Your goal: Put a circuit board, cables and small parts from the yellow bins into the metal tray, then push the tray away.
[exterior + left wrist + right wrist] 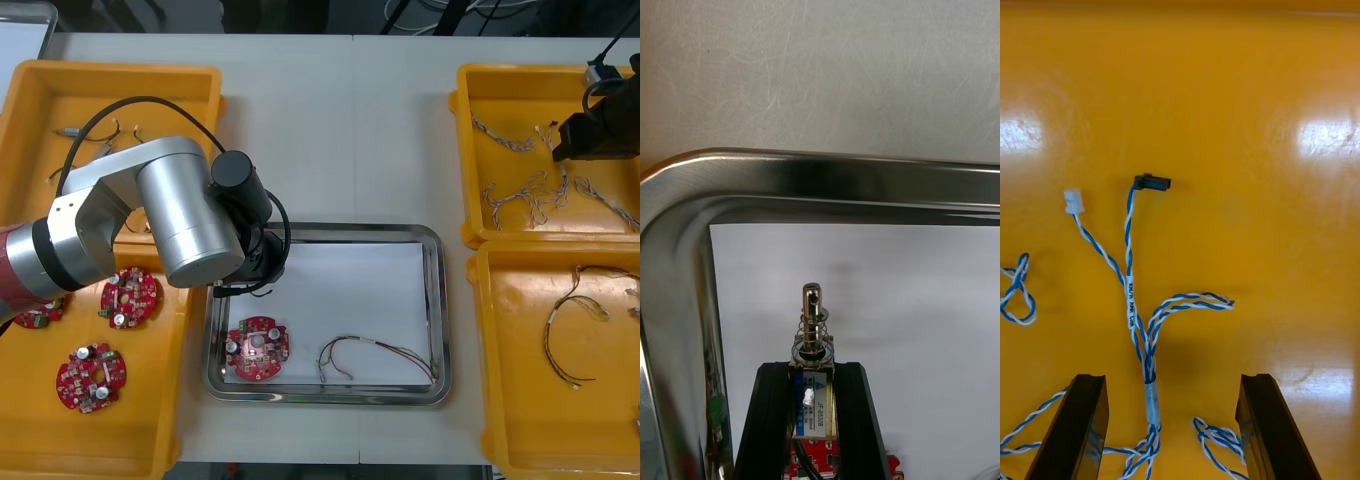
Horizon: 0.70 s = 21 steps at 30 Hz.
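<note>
- The light table (340,130) carries five things.
- A metal tray (441,300) lies at the middle, toward the near edge.
- The far left bin (170,90) and near left bin (140,435), both yellow, lie edge to edge.
- The far right bin (520,90) and near right bin (510,400) lie likewise.
- The tray lies between the two sides, just beside the near bins.

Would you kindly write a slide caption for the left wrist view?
Left gripper holds a small metal part over the white-lined metal tray, near its corner.
</note>
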Motion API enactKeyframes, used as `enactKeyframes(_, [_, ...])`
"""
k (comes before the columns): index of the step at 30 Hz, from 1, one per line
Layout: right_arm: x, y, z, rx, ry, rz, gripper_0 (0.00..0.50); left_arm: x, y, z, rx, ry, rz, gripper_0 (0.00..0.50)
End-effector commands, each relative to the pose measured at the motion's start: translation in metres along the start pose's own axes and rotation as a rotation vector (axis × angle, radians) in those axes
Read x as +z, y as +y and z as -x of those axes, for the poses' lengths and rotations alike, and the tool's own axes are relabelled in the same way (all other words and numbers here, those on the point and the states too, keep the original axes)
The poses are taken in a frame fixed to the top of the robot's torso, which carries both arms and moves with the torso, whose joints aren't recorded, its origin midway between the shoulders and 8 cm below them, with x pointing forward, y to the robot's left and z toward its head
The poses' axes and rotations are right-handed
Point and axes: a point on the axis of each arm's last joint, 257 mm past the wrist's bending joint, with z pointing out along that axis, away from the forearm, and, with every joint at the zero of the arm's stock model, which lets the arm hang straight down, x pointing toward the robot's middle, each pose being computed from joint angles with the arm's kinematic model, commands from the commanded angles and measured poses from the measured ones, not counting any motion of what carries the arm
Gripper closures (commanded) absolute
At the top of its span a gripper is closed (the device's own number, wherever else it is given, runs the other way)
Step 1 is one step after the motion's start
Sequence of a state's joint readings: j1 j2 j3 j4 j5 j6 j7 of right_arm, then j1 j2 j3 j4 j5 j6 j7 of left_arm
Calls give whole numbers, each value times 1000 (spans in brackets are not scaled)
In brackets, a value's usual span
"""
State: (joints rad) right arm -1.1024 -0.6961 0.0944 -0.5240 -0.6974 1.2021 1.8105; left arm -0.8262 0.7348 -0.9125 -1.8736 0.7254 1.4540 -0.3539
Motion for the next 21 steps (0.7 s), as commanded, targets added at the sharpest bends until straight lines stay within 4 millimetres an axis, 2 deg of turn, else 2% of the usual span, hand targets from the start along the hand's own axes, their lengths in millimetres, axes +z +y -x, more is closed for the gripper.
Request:
enactKeyframes(1, [12,8,-4,-49,-9,10,0,5,-11,-12,-32,11,-20,465])
enactKeyframes(4, [17,10,-7,-52,-10,10,0,6,-9,-14,-29,10,-14,440])
enactKeyframes(7, [21,11,-12,-50,-2,13,0,8,-8,-16,-24,10,-7,377])
enactKeyframes(8, [23,14,-13,-54,0,17,0,9,-8,-17,-25,10,-5,342])
enactKeyframes(11, [27,14,-19,-59,8,17,0,9,-8,-17,-28,8,-6,162])
enactKeyframes(14, [30,11,-22,-61,7,13,0,9,-8,-17,-30,9,-5,63])
enactKeyframes(15, [32,11,-24,-65,8,13,0,8,-9,-16,-29,5,-8,0])
enactKeyframes(21, [34,10,-27,-69,13,12,0,4,-13,-15,-28,-9,-18,0])
